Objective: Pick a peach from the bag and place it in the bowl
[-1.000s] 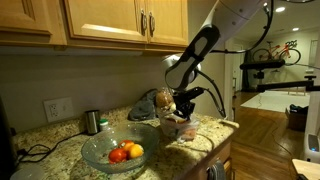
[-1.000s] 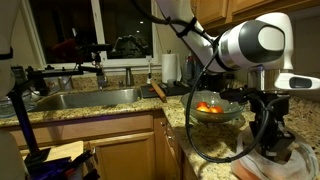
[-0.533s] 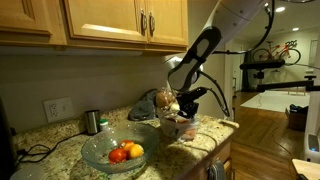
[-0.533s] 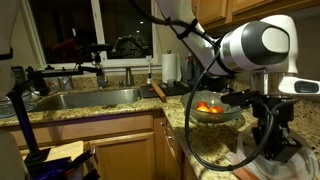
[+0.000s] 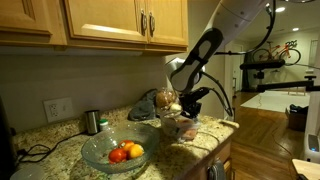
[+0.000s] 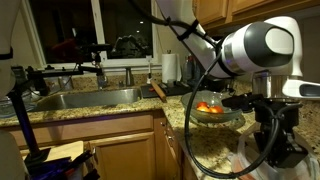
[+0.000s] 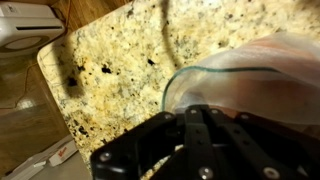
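In an exterior view we see the gripper (image 5: 187, 109) at centre frame, clenched on nothing, just above the clear tub (image 5: 176, 127). The bag (image 5: 148, 103) sits just to its left. The peach (image 5: 133, 150) lies in the bowl (image 5: 98, 160) at lower left, well apart from the gripper. In the wrist view its closed jaws fill the bottom edge, with the tub's rim above them on the counter (image 7: 110, 50).
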